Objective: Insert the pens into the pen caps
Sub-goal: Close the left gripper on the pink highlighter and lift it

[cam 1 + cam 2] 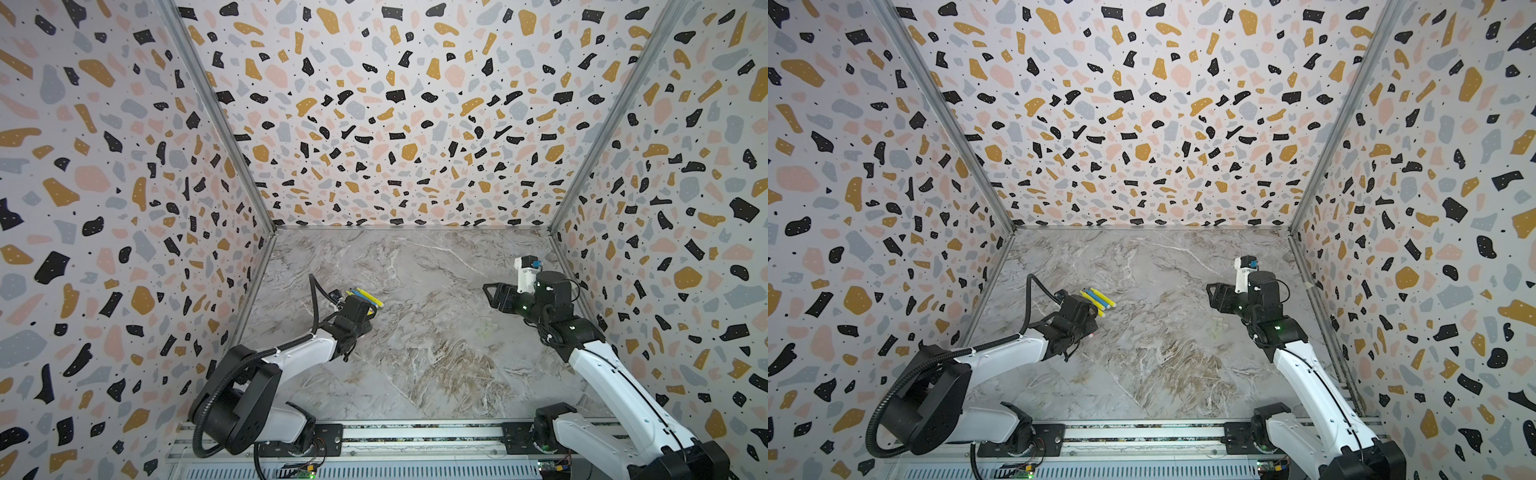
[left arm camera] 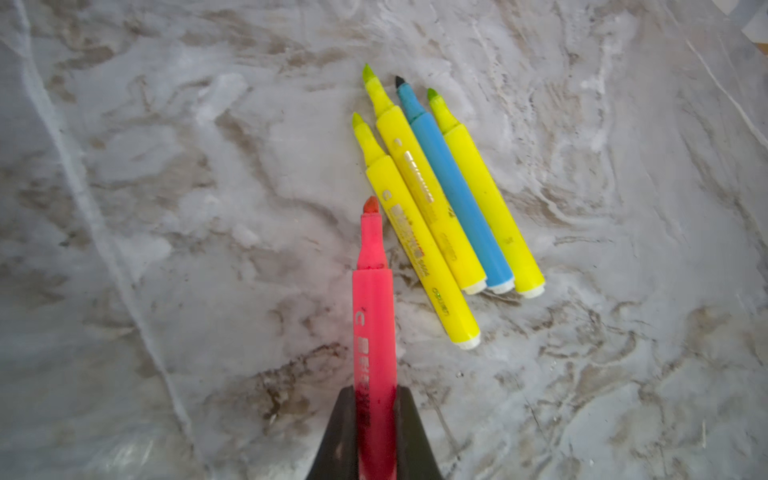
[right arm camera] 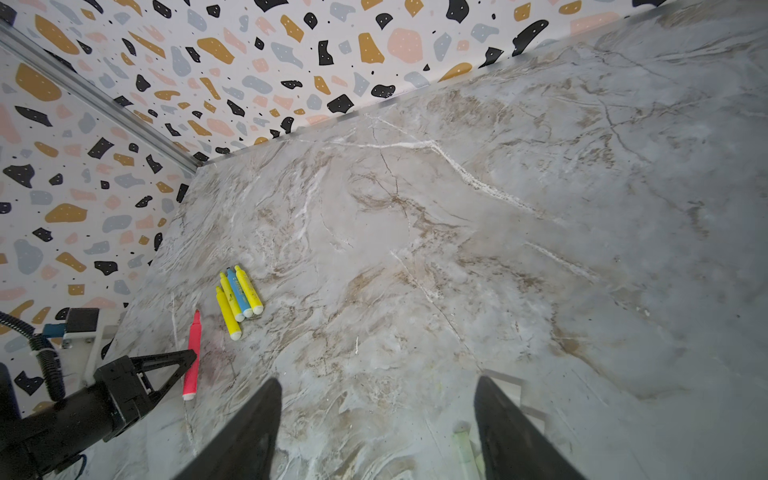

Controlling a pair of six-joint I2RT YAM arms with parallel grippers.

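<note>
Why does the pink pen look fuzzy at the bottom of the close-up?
Left wrist view: the pink pen blurs near the left pincer, close to the lens; the blue pen beyond is sharper. Right wrist view: the right pincer is dark and soft. Both top views: evenly lit.

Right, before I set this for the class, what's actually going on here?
The left gripper is shut on the pink pen, close to the other pens. Three yellow pens and a blue pen lie side by side on the table, all uncapped. The right gripper is open and holds nothing. No pen is capped yet.
</note>
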